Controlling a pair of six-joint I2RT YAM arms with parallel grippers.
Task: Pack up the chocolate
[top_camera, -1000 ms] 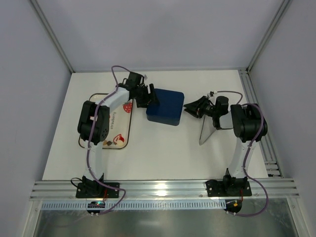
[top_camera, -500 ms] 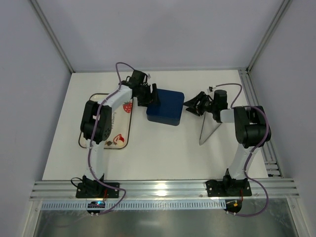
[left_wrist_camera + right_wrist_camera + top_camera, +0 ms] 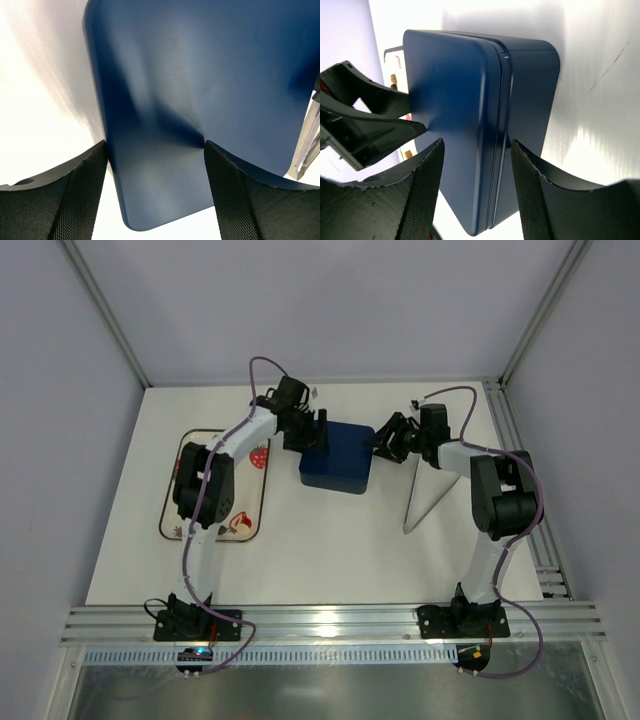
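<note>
Top external view: the square dark-blue lidded box is the landmark. The left gripper clamps the box's left edge, with both ribbed black fingers pressed against it. The right gripper sits at the box's right edge, its 2 fingers spread and straddling that side. Small tan chocolate pieces lie on the white strawberry-printed tray, left of the box.

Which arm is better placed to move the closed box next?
Left, probably. The left gripper presses the box from both sides, so it grips it. The right gripper stands open at the box's other edge and grips nothing.
</note>
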